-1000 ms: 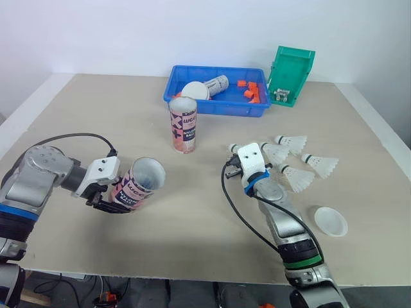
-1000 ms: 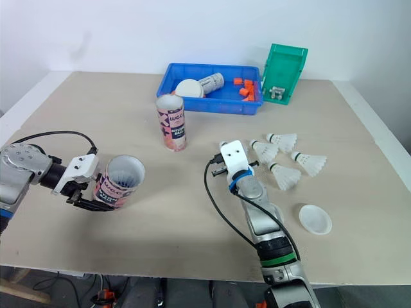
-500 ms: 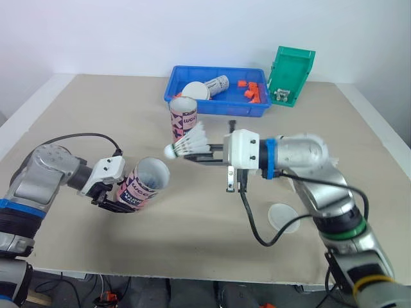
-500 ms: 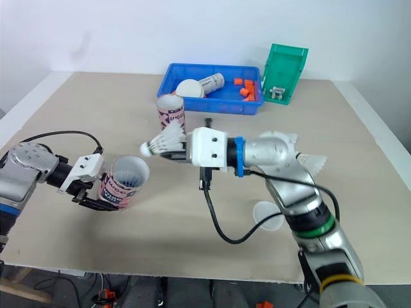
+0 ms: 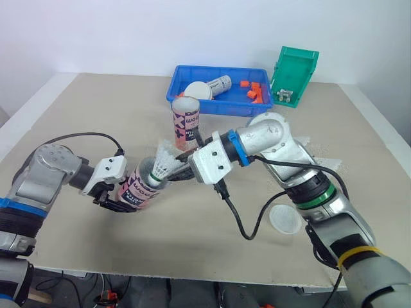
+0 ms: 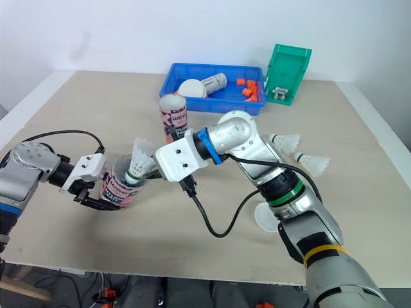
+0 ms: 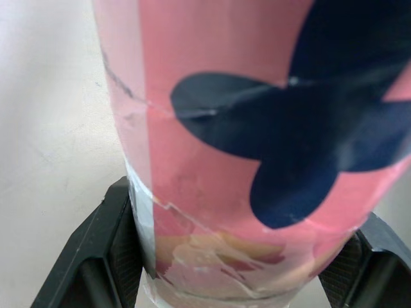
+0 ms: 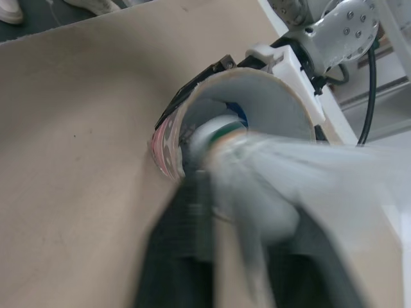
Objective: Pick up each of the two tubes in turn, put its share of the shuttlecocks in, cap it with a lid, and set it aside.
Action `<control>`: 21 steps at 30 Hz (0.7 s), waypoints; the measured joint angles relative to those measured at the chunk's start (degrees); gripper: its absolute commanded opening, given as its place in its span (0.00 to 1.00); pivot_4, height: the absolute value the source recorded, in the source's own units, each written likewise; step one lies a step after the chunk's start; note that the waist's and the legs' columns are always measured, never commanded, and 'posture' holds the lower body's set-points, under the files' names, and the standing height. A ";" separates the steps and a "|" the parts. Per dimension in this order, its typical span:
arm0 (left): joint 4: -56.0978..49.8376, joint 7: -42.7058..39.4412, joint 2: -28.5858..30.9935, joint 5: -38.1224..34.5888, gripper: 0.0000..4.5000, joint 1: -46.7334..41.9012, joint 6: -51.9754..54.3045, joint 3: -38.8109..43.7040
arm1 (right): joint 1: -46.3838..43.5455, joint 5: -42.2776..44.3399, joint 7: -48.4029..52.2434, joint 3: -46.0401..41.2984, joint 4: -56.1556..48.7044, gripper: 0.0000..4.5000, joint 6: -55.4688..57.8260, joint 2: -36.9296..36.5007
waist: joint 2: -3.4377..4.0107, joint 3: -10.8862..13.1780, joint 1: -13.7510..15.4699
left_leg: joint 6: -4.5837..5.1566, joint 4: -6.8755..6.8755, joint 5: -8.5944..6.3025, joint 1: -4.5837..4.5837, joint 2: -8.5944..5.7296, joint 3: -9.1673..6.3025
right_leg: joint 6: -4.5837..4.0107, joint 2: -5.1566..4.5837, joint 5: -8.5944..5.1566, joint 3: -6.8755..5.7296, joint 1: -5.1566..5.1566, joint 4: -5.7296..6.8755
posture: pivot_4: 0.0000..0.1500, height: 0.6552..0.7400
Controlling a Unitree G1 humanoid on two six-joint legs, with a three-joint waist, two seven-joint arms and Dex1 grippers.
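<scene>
Left eye view: tray (image 5: pixel 226 110) behind tube (image 5: pixel 185 125)

Left arm: elbow bent, forearm angled inward. Left gripper (image 5: pixel 121 197) is clamped across a tilted tube (image 5: pixel 142 185), one finger (image 7: pixel 96 253) on each side. Right arm: elbow raised, forearm crossing toward the left gripper. Right gripper (image 5: pixel 182 169) is pinched on a shuttlecock (image 5: pixel 166 159), whose cork lies just ahead of the fingertips.

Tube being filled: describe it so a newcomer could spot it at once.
On the tan table, towards the robot's left, the left gripper holds a pink tube tilted. Unlike the upright tube by the blue tray, it has a shuttlecock at its mouth.
</scene>
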 measured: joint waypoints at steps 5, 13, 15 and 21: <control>-0.14 0.04 -0.01 -0.01 0.67 0.05 0.17 0.10 | -0.77 0.88 1.04 -0.67 -0.49 1.00 2.51 -0.08 | 0.00 0.00 0.05 | 0.00 -0.02 0.00 0.00 0.00 0.00 | -0.02 0.00 -0.02 0.00 0.00 0.00 | 1.00 0.57; -1.57 0.84 -0.17 -0.39 0.67 1.86 0.29 1.07 | 12.53 13.04 -4.06 -16.31 -13.18 1.00 20.20 -10.03 | -0.05 -0.02 0.33 | 0.00 -0.02 -0.02 -0.08 -0.02 0.07 | 0.02 -0.10 -0.10 0.00 0.00 -0.02 | 1.00 0.57; -2.09 1.14 0.02 -0.51 0.67 2.65 0.30 1.61 | 20.85 16.50 -10.63 -24.60 -17.68 1.00 26.45 -11.53 | -0.04 -0.03 0.25 | 0.00 -0.11 -0.02 -0.06 0.01 0.00 | -0.02 -0.03 -0.12 -0.05 -0.01 0.00 | 1.00 0.57; -2.42 0.96 -0.61 -0.91 0.67 2.90 0.25 1.68 | 43.44 23.40 -23.69 -47.87 -26.69 1.00 37.43 -12.62 | 0.01 -0.08 0.46 | 0.05 -0.13 -0.14 -0.09 -0.09 0.04 | 0.21 -0.08 -0.38 0.04 0.15 -0.08 | 1.00 0.57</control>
